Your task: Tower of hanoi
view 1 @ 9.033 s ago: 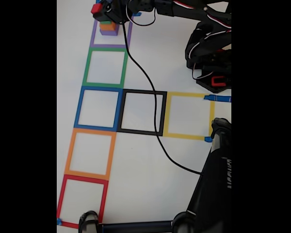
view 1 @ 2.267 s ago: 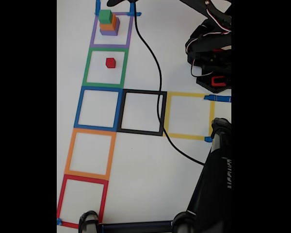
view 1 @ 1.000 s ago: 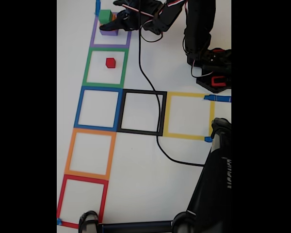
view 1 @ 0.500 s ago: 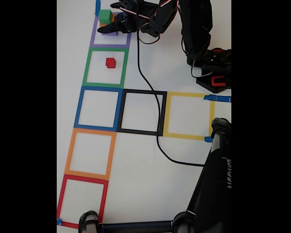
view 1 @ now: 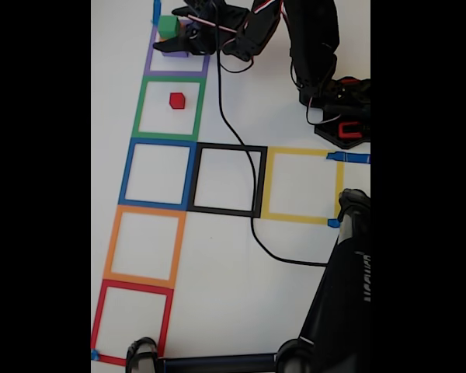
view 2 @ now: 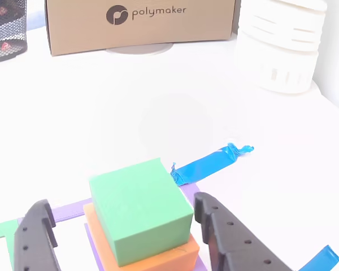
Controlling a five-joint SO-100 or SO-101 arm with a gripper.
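Gripper (view 2: 121, 237) open, fingers (view 2: 37, 237) either side of the green cube (view 2: 140, 209) without touching, green cube atop the orange cube (view 2: 158, 257) and purple cube (view 1: 175, 51), red cube (view 1: 177, 100) apart on the worktop (view 1: 217, 256) in the neighbouring green square (view 1: 169, 109), cardboard box (view 2: 141, 22) far beyond

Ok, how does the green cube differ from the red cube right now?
The green cube sits on top of the orange cube, inside the purple tape square; the red cube lies alone on the table inside the green tape square. The green cube looks larger than the red one. The gripper straddles the green cube with its jaws open, while the red cube sits clear of it. Both are plain, solid-coloured cubes.
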